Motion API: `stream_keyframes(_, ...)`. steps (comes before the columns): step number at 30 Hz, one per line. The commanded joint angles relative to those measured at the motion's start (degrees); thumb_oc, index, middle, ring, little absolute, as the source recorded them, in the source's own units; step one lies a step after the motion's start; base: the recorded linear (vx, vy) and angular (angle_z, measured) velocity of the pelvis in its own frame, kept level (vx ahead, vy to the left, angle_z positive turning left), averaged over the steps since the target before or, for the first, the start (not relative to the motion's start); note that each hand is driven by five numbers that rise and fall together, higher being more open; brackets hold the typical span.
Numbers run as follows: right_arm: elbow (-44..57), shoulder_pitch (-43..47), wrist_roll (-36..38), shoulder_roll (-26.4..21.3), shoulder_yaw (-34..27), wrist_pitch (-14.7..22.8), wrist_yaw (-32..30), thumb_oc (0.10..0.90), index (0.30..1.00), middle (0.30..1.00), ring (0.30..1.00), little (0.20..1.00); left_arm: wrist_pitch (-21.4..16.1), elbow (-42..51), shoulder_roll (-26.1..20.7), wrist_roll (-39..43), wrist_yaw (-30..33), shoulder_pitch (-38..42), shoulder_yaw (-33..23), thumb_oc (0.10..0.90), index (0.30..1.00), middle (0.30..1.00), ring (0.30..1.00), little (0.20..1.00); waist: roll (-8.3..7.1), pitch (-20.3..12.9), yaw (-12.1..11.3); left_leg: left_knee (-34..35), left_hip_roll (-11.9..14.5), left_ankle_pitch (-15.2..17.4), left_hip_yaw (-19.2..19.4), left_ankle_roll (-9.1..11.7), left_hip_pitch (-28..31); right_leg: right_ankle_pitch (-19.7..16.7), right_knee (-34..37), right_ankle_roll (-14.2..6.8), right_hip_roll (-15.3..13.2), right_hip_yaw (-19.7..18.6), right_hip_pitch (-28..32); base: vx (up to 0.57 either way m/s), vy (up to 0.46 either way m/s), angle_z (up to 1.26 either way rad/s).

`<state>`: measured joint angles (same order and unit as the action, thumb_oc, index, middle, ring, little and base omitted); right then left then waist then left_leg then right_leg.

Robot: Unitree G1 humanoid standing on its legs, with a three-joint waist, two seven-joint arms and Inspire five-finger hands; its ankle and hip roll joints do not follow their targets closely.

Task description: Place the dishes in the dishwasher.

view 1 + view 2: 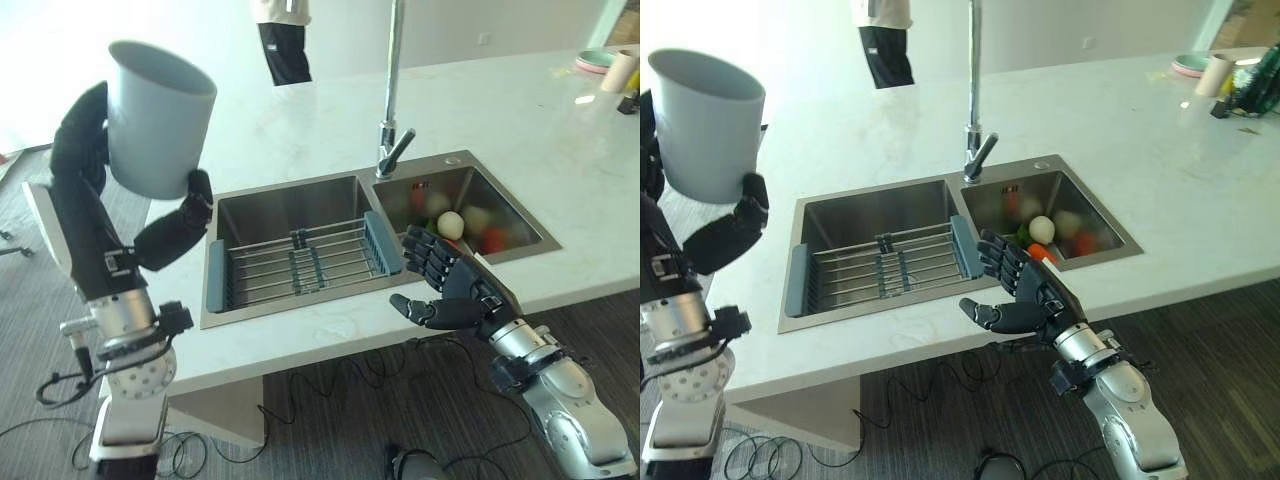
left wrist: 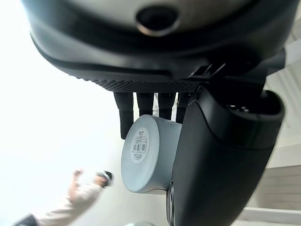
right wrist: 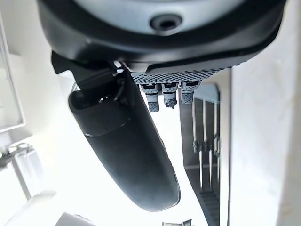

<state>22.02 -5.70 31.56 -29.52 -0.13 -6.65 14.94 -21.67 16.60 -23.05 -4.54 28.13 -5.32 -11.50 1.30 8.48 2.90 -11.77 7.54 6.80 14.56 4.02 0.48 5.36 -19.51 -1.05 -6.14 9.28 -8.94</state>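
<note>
Up at my left side, clear of the white countertop (image 1: 330,130), my left hand (image 1: 150,235) has a pale grey cup (image 1: 158,118) wrapped between fingers and thumb, mouth tilted up and away from me. Left wrist view shows the cup's flat base facing the camera with a small label stuck on it, fingers behind it, thumb along its side. Cup is well above and left of the double sink (image 1: 370,235).

My right hand (image 1: 445,290) hovers over the counter's front edge, just in front of the divider between the two basins, fingers spread and relaxed, thumb out, holding nothing. Right wrist view confirms straight fingers and nothing in the palm.

Left basin holds a wire rack (image 1: 300,262) with grey-blue end pieces, spanning it side to side. Right basin holds round produce (image 1: 452,224), one pale piece plus red and green ones. Tall faucet (image 1: 392,100) stands behind the divider.

Far right corner of the counter: stacked plates (image 1: 596,61) and a pale roll (image 1: 619,72) just beside them. A person (image 1: 283,38) stands beyond the counter's far edge.
</note>
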Motion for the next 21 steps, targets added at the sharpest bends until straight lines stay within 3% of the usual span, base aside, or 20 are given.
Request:
stream_keyframes(1, 8.4, 2.5, 2.1, 1.0, -2.9, 9.1, 0.5, 0.8, 0.9, 0.9, 0.9, 0.9, -4.7, 5.6, -4.7, 2.2, 1.4, 4.3, -3.4, 0.4, 0.3, 0.3, 0.3, 0.3, -2.05, -2.5, -0.8, -5.4, 2.1, 4.2, -2.4, 1.3, -2.2, 5.2, 2.3, -4.3, -2.0, 3.2, 5.1, -0.04, -0.162, 0.52)
stream_keyframes(5, 8.9, 2.0, 4.1, -1.4, -3.3, 12.1, -1.0, 0.8, 0.9, 0.9, 0.9, 0.9, -6.3, 8.1, -2.8, 8.5, -0.8, -0.3, -4.1, 0.4, 0.3, 0.3, 0.3, 0.3, -2.56, -0.4, -5.2, -5.4, 1.4, 0.7, -5.7, 2.5, -5.1, 5.7, 2.3, -3.5, -2.0, 6.5, 5.6, -0.04, -0.131, 0.68)
stream_keyframes(8, 8.2, 1.7, 2.7, -1.3, -3.5, 13.8, -2.8, 0.8, 0.9, 0.9, 0.9, 0.9, -7.1, 7.7, -2.5, 12.0, -3.6, 0.7, -3.3, 0.4, 0.3, 0.3, 0.3, 0.3, -2.48, -0.1, -5.2, -5.4, 1.3, 1.1, 1.9, 1.4, -5.1, 5.6, 2.3, -4.2, -3.6, 10.9, 6.1, -0.06, -0.032, 0.73)
stream_keyframes(10, 7.2, 1.8, 1.7, -0.7, -3.9, 14.9, -4.8, 0.8, 0.9, 0.9, 0.9, 0.9, -7.5, 7.0, -2.4, 14.7, -6.5, 2.1, -2.5, 0.4, 0.3, 0.3, 0.3, 0.3, -2.7, -0.4, -4.5, -5.4, 0.5, 3.0, 7.6, 0.6, -3.6, 6.3, 2.3, -5.3, -4.9, 13.7, 7.7, 0.02, 0.016, 1.53)
stream_keyframes(13, 5.9, 2.5, 0.4, 0.4, -3.4, 16.4, -6.1, 0.8, 0.9, 0.9, 0.9, 0.9, -8.1, 6.2, -2.5, 16.6, -8.5, 3.2, -1.8, 0.4, 0.3, 0.3, 0.3, 0.3, -2.63, 0.0, -4.4, -5.4, 0.9, 3.2, 10.7, 0.1, -4.4, 6.0, 2.3, -6.0, -5.7, 16.7, 9.0, -0.03, 0.094, 1.64)
stream_keyframes(21, 4.9, 2.6, -0.4, 3.1, -1.4, 18.5, -5.9, 0.8, 0.9, 0.9, 0.9, 0.9, -7.8, 6.7, -2.8, 17.2, -6.9, 2.4, -1.8, 0.4, 0.3, 0.3, 0.3, 0.3, -2.51, -1.7, -6.5, -5.4, -2.5, 6.1, 4.7, -2.1, -4.2, 4.6, 2.3, -7.8, -7.0, 17.4, 9.3, 0.06, 0.193, 0.38)
